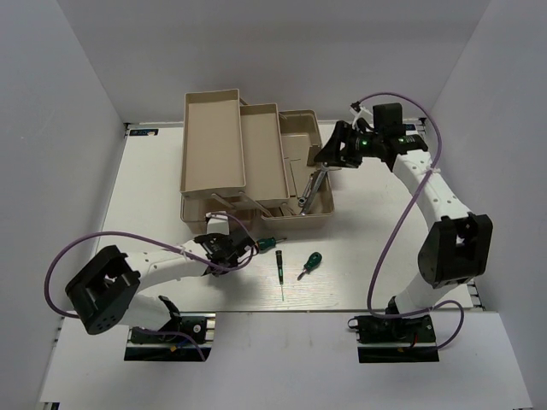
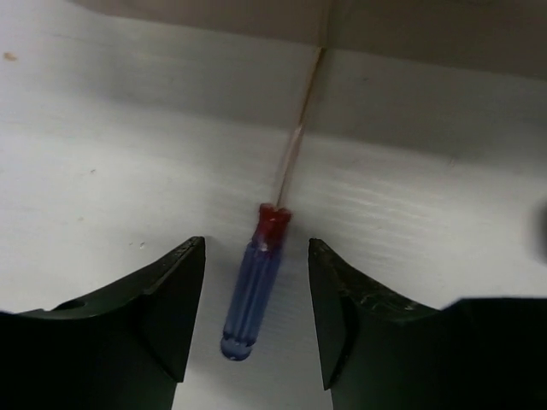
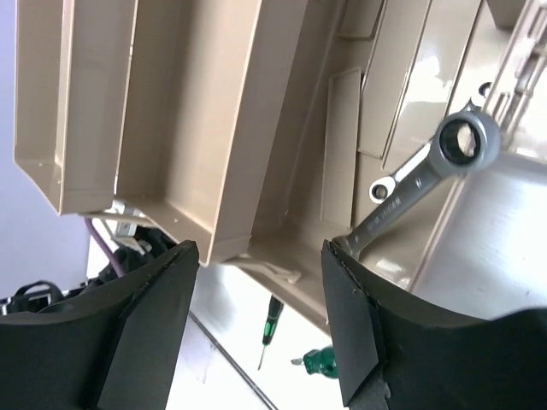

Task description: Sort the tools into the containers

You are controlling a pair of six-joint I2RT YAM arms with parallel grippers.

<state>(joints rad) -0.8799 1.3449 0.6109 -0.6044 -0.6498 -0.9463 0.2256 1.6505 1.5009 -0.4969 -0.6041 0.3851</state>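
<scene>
Between the spread fingers [image 2: 162,299] of my left gripper [image 2: 255,248] lies the blue screwdriver [image 2: 252,295], flat on the table [image 2: 102,154], shaft aimed at 12 o'clock toward the toolbox [image 2: 427,34]. My right gripper [image 3: 258,248] is wide open too, above the toolbox base, with a silver wrench [image 3: 410,184] leaning at 2 o'clock. Two green screwdrivers [image 3: 272,323] [image 3: 320,362] sit on the table at 6 o'clock.

My left arm [image 1: 158,269] and right arm [image 1: 432,192]: white shells, black joint housings. One purple cable [image 1: 48,282] loops along each. My fingers [image 2: 162,307]: matte black, curved, inner edges scuffed. Green light [image 1: 366,145] lit at right wrist.
</scene>
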